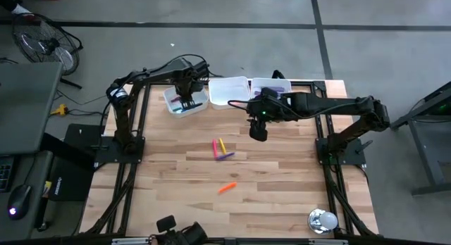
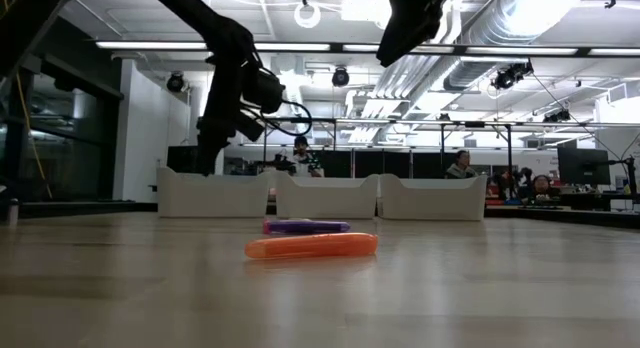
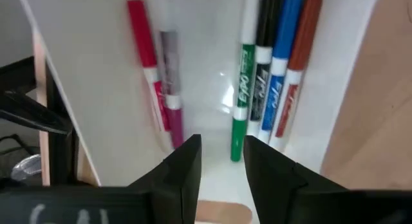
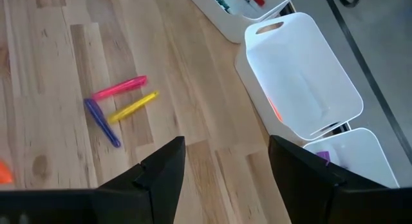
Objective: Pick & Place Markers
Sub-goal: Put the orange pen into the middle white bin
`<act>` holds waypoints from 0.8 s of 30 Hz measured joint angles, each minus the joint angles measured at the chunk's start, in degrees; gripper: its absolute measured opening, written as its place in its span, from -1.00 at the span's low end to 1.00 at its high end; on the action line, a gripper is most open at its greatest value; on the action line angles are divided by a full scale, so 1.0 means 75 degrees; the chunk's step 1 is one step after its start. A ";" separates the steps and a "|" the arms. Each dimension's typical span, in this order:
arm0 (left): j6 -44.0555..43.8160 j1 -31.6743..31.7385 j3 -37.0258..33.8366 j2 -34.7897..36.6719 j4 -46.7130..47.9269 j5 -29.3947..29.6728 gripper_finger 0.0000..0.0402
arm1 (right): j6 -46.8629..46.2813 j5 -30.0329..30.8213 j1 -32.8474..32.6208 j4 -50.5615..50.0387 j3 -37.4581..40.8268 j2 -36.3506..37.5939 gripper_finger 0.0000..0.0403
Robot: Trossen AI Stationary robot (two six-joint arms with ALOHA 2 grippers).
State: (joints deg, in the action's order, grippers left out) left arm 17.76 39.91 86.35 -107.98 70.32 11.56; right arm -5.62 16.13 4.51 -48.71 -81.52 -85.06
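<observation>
Right gripper (image 4: pixel 222 169) hanging spread, empty; pink marker (image 4: pixel 120 87) ahead looks light, stiff, slippery — pinch mid-barrel. Left gripper (image 3: pixel 222 166) parted over tray (image 1: pixel 201 97).

Clearance and obstructions, table top

Open wood lies on all sides of the loose markers: pink marker (image 1: pixel 215 148), yellow marker (image 1: pixel 223 145) and purple marker (image 1: pixel 225 156) cluster mid-table, the orange marker (image 1: pixel 226 188) apart from them nearer the front edge. Three white trays (image 1: pixel 230 91) line the far edge, side by side, walling it off. Left gripper (image 1: pixel 186 103) sits over the left tray (image 1: pixel 174 99), fingers parted, markers lying on the floor below it. Right gripper (image 1: pixel 258 131) hangs above bare wood with fingers spread wide, nothing between them. A silver round object (image 1: pixel 322 220) occupies the front right corner.
</observation>
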 joint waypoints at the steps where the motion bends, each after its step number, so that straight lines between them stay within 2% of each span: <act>1: -0.0010 -0.0024 -0.0006 0.0048 0.0091 0.0036 -0.43 | -0.0045 0.0001 0.0000 0.0000 0.0000 0.0000 0.06; 6: -0.0585 -0.0029 -0.0001 0.0565 0.0303 0.0103 -0.43 | -0.0277 0.0003 0.0000 0.0003 -0.0003 0.0000 0.05; 13: -0.1485 -0.0216 -0.0003 0.1736 0.0589 -0.0508 -0.43 | -0.0199 -0.0254 -0.0006 0.0003 -0.0003 0.0000 0.05; 21: -0.2107 -0.1183 -0.0019 0.3334 0.0903 -0.0506 -0.43 | -0.0069 -0.1026 -0.0038 0.0000 -0.0003 0.0000 0.05; 24: -0.2474 -0.1705 -0.0288 0.4050 0.0847 -0.0474 -0.43 | 0.0015 -0.1146 -0.0192 0.0003 -0.0003 0.0000 0.04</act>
State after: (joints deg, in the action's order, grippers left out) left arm -0.80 27.12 84.19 -77.60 76.67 8.01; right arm -5.51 7.53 3.07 -48.69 -81.54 -85.06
